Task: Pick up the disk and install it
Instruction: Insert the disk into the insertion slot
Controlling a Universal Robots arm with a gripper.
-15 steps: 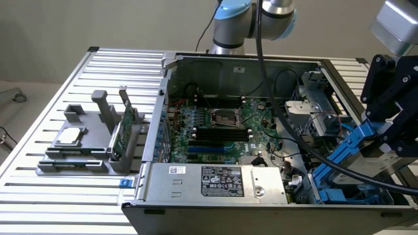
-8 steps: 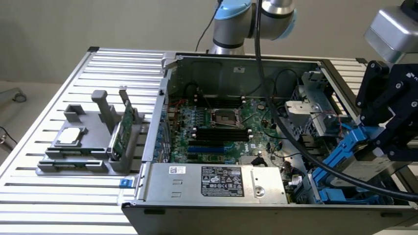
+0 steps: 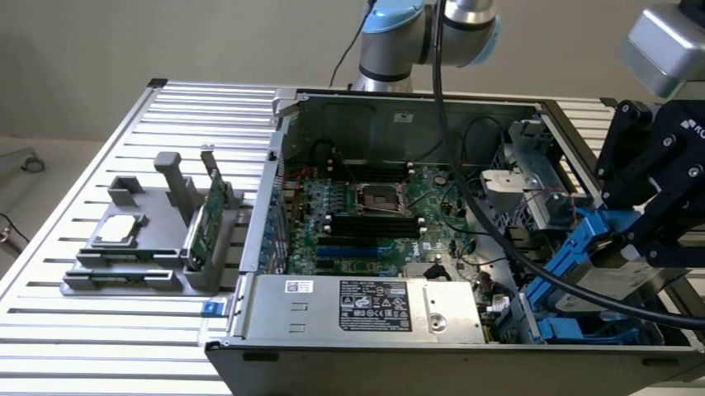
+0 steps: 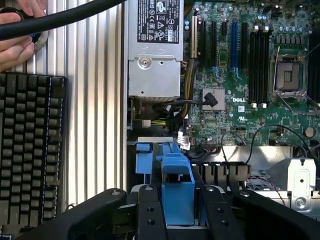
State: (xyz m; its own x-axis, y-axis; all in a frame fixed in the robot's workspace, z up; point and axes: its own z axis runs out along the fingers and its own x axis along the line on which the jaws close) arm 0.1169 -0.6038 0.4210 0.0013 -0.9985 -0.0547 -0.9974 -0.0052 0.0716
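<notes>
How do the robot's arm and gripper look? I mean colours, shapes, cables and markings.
The arm is made of round silver-grey segments with light blue joint caps. A thick black cable hangs down from it. The gripper is matt black, built of angular linked bars, with white lettering on one side, partly cut off.

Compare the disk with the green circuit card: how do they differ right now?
The disk is clipped in a blue frame; the green circuit card is bare. The disk hangs tilted in the hand at the open computer case; the card stands upright in a grey holder on the table. Both are flat and rectangular.
</notes>
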